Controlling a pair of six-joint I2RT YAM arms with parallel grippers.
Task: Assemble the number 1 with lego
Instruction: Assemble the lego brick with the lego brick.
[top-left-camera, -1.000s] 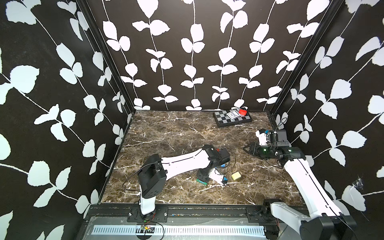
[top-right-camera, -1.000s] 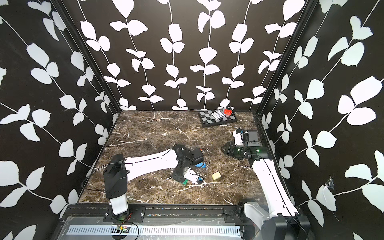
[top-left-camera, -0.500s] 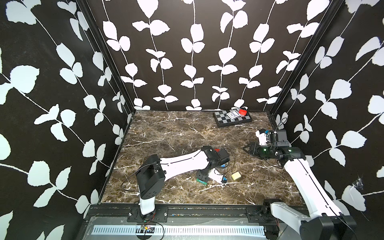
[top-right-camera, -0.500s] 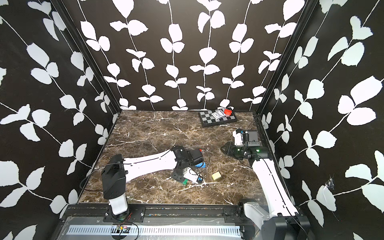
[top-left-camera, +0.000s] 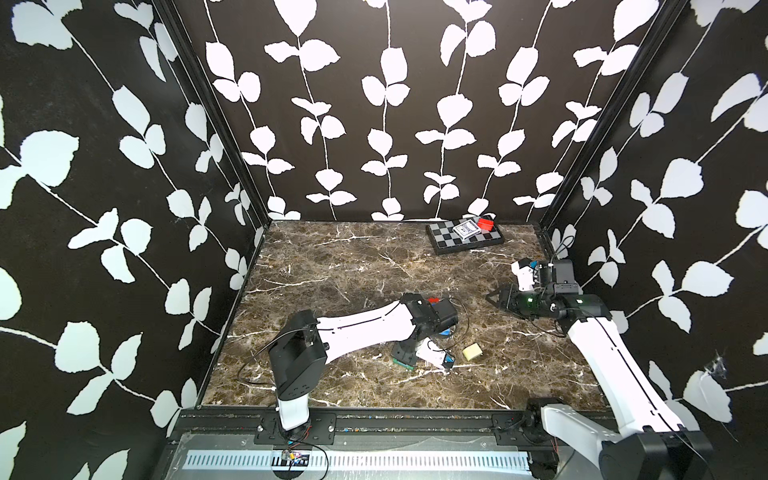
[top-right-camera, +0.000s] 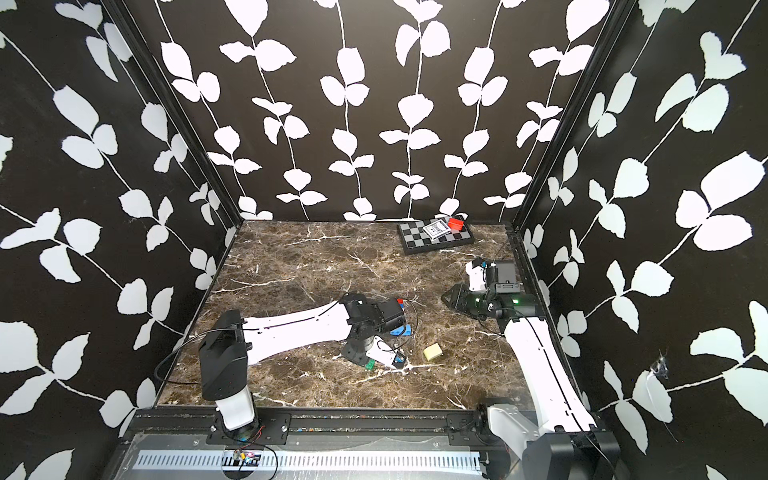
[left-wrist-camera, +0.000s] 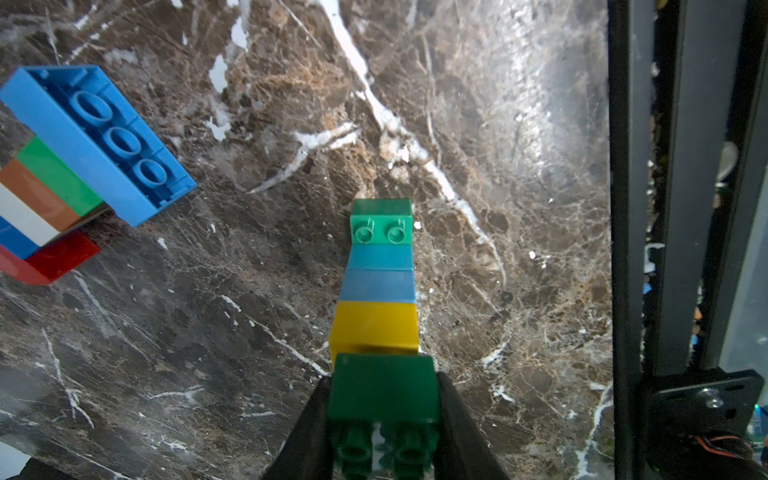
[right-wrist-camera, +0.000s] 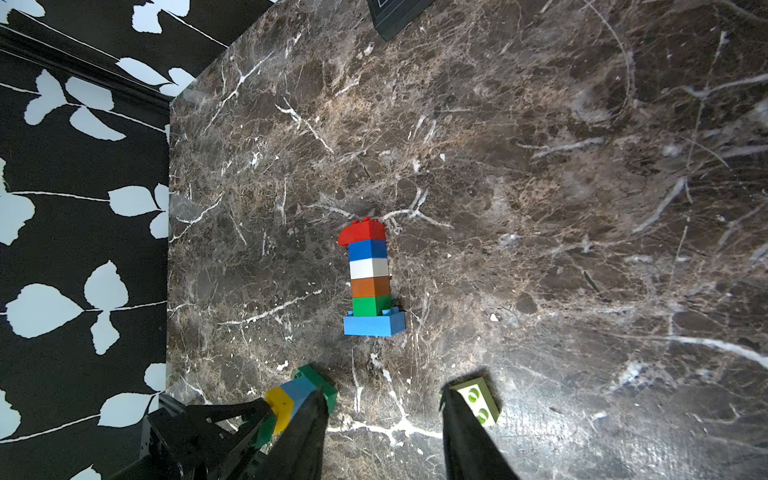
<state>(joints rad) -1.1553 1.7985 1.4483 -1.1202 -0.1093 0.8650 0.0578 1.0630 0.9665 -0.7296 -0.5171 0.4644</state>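
Lego strip (left-wrist-camera: 378, 291), clamped endwise in your left claw (left-wrist-camera: 384, 399), points straight ahead; taller stack (left-wrist-camera: 95, 137) lies ahead, offset sideways; right claw (right-wrist-camera: 382, 395) gapes empty, farther off.

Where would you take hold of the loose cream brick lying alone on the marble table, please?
Probably by two opposite side walls of the cream brick, with the fingers coming down from above. In the right wrist view it seems to lie flat, studs up, apart from everything else, so its walls stand free and the studded top offers no flat hold.
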